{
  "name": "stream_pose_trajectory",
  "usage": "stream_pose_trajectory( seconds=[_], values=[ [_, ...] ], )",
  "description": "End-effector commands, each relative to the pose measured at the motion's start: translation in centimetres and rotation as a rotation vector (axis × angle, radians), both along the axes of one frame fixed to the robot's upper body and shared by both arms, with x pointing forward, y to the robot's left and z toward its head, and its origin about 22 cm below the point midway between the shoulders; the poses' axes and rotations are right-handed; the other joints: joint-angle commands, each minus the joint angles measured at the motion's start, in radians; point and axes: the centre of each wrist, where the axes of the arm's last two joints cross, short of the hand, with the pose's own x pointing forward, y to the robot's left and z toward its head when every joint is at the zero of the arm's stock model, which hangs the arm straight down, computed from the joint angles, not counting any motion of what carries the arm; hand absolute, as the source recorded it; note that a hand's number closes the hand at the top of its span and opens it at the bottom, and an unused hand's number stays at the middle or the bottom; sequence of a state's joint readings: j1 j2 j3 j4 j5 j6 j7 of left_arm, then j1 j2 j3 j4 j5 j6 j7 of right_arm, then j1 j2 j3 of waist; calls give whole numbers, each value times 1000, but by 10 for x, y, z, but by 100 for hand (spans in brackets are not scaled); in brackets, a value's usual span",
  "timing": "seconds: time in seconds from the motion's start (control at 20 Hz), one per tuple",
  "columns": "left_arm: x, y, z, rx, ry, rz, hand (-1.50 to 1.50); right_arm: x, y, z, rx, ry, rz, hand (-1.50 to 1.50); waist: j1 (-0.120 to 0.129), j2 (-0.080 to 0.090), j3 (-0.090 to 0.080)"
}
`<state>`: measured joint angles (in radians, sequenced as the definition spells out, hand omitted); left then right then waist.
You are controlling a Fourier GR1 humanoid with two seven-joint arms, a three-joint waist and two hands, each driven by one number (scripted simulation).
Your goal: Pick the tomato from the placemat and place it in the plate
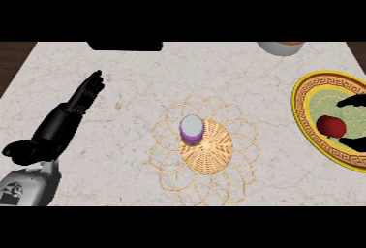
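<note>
- The left hand (75, 109) is seen at the view's left, resting on the counter (129, 68) with fingers straight and released; nothing is held by it and it lies well apart from everything else.
- A woven placemat (205, 151) is spread at the counter's middle. A small object with a purple body and a pale top (191, 130) stands on it; what it is cannot be told. No tomato is seen on the placemat.
- The tomato (331, 125) is found over the plate (309, 87) at the right edge, inside the yellow rim and towards its left side.
- The right hand (352, 102) is partly cut off by the view's edge. Dark fingers are seen above the tomato and more below it, spread open with a gap to it, so the tomato is judged to be let go.
- Whether the tomato already touches the plate cannot be told.
- The step in hand is judged to be the placing. It would be done well if the tomato were at rest on the plate, inside the rim, now that the fingers are opened.
- The fingers should be kept spread and the hand lifted straight up, so that the round tomato is not nudged into rolling.
- At the far edge a dark object (125, 45) and a pale bowl (281, 47) are partly seen.
</note>
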<state>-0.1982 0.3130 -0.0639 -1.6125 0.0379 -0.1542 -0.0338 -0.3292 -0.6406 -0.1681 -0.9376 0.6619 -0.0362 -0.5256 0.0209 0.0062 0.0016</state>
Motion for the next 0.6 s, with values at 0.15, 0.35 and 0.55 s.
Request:
stream_pose_trajectory(
  seconds=[0.15,0.35,0.55],
  values=[
    [-6,-10,-7,0,-5,11,0,30,1,-11,146,-89,72,-150,-1,-1,0],
    [-18,2,4,10,14,-3,0,18,-34,9,238,-158,152,-150,-6,-5,0],
    [-2,5,8,3,4,31,0,17,-37,16,461,-152,247,-150,-25,-7,-1]
  ],
)
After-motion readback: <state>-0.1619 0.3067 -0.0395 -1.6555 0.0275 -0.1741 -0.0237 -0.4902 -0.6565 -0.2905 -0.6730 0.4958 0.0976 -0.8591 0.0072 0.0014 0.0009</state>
